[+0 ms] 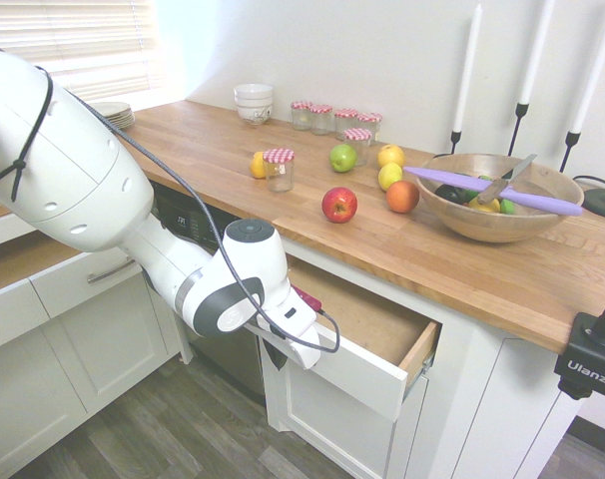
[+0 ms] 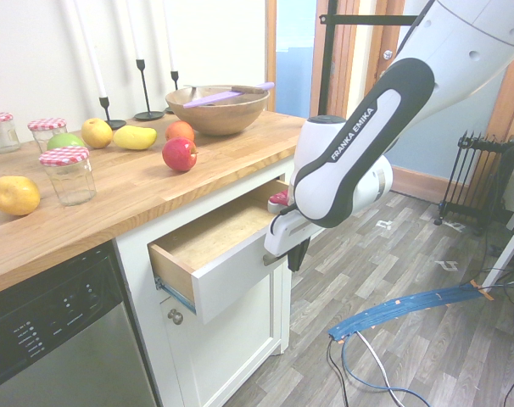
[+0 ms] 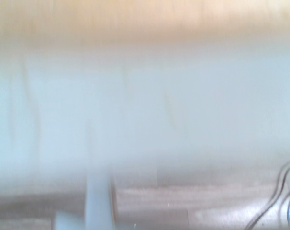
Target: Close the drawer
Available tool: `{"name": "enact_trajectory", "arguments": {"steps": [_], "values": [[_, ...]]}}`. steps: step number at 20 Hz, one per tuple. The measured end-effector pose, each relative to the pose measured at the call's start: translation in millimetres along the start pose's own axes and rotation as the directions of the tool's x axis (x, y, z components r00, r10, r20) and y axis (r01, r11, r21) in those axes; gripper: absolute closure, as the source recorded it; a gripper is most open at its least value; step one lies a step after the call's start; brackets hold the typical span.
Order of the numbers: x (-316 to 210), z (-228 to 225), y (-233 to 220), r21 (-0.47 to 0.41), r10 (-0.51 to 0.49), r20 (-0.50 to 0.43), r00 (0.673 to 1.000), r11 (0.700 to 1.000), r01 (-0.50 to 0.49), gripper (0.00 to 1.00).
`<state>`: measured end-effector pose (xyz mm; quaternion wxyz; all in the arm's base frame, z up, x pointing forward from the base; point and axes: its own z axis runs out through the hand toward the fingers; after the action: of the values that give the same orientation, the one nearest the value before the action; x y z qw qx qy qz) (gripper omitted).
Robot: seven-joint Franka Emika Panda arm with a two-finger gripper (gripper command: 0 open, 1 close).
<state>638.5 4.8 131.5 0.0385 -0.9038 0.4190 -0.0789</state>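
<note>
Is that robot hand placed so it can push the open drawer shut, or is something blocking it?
Probably yes. The gripper, fingers shut and pointing down, hangs just outside the drawer, right by its white front. Nothing visible stands between them, and the drawer looks free to slide in under the wooden countertop.

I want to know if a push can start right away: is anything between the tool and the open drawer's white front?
Nothing shows between them. In the second exterior view the tool hangs shut just outside the drawer front; contact cannot be told.

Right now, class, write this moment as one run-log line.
drawer: open, under worktop | gripper: shut, pointing down, at the drawer's front, holding nothing | step: push not finished
</note>
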Motion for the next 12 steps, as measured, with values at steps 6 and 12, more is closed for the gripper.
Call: {"name": "enact_trajectory", "arguments": {"steps": [6,12], "values": [[12,5,-11,0.003,0.019,-0.031,0.999,1.0,-0.019,1.0],[31,5,-19,0.006,0.033,-0.044,0.998,0.999,-0.033,1.0]]}}
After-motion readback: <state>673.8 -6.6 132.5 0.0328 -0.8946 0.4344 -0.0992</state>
